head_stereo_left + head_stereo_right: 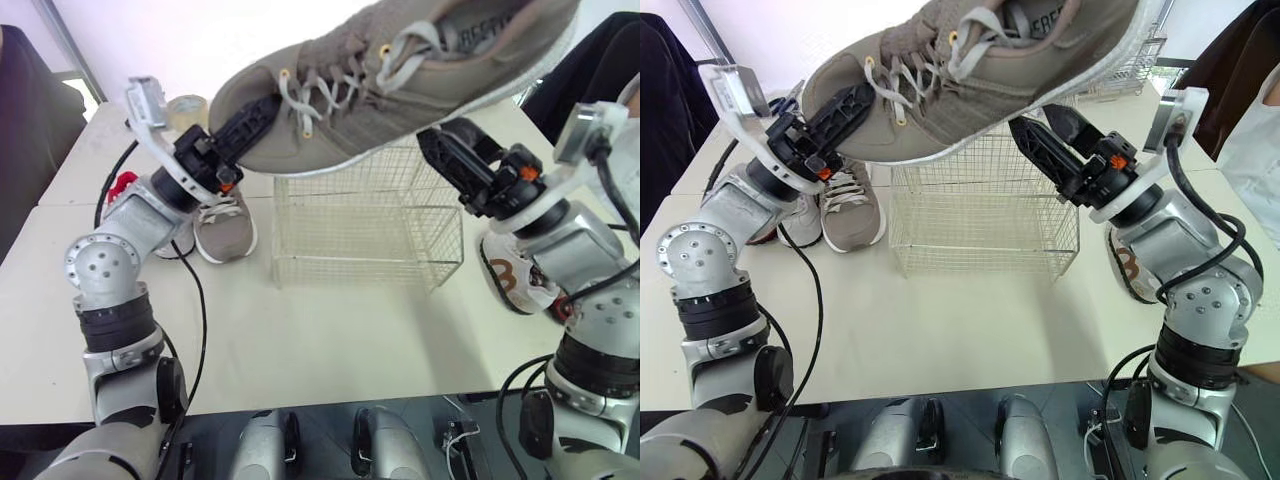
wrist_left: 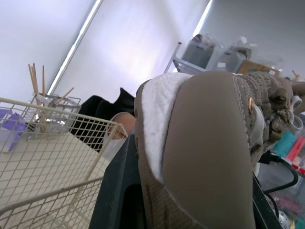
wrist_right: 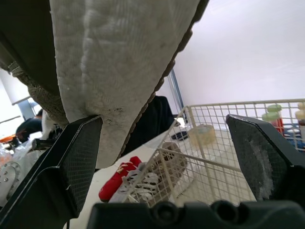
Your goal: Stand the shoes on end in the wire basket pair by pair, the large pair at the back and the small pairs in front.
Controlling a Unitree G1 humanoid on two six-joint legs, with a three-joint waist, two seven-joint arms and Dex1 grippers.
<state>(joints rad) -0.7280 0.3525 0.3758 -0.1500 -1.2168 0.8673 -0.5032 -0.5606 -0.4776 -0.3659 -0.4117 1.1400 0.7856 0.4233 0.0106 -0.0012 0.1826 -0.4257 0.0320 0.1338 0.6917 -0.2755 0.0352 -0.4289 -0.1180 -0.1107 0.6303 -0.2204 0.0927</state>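
Left gripper (image 1: 250, 120) jaws pinched on the toe of the large shoe (image 1: 400, 70), grey-brown with a white sole. Right gripper (image 1: 1035, 125) jaws spread wide beneath the sole, further toward the heel. The shoe is held aloft, roughly level, laces toward the head camera, above the wire basket (image 1: 370, 230) on the table (image 1: 330, 340).

Both forearms angle up and inward from the near edge toward the shoe.

Right wrist view: one finger (image 3: 71, 162) touches the sole's rim, the other stands apart. It also shows the held shoe's mate through the mesh. Head views place the mate left of the basket.
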